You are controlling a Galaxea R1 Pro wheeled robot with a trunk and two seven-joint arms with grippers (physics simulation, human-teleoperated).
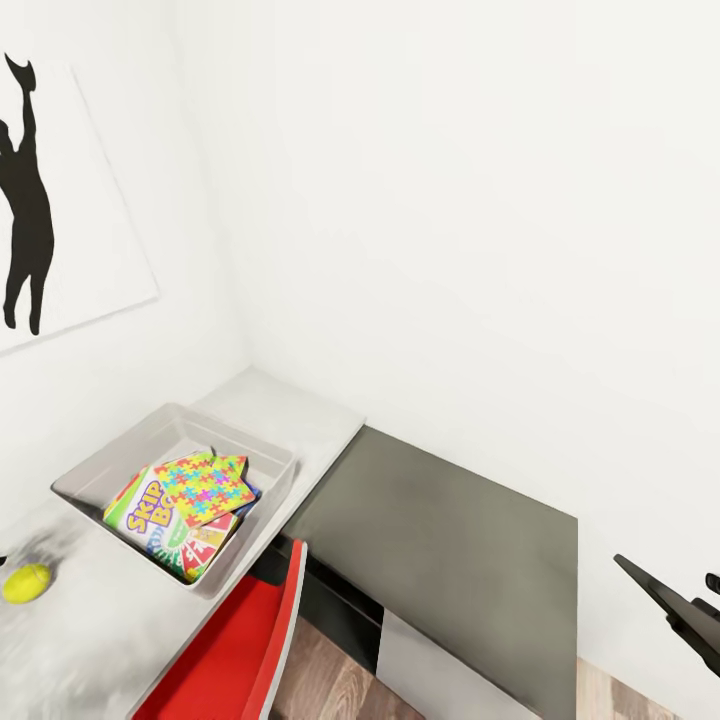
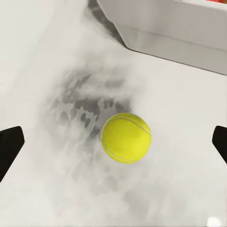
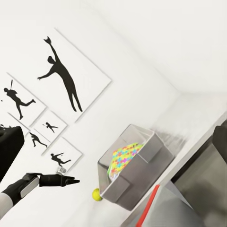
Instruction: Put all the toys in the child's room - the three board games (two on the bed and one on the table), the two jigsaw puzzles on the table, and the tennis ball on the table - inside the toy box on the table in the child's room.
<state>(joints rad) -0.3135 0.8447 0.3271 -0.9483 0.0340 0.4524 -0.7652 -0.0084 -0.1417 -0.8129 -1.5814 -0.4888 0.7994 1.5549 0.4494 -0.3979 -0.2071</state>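
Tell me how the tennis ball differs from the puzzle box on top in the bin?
The tennis ball is round and plain yellow-green; the puzzle box is flat with multicoloured jigsaw print. The ball lies on the bare table, outside the toy box; the puzzle box lies inside, on the SKIP-BO box. Both are brightly coloured.

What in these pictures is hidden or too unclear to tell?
- How many games and puzzles lie in the toy box: head view, the jigsaw puzzle covers part of the SKIP-BO box and whatever lies beneath.
- Box contents in the left wrist view: cut off by the picture edge.
- Left gripper above the tennis ball: only the finger tips show at the side edges.
- Right gripper: head view, cut by the edge.
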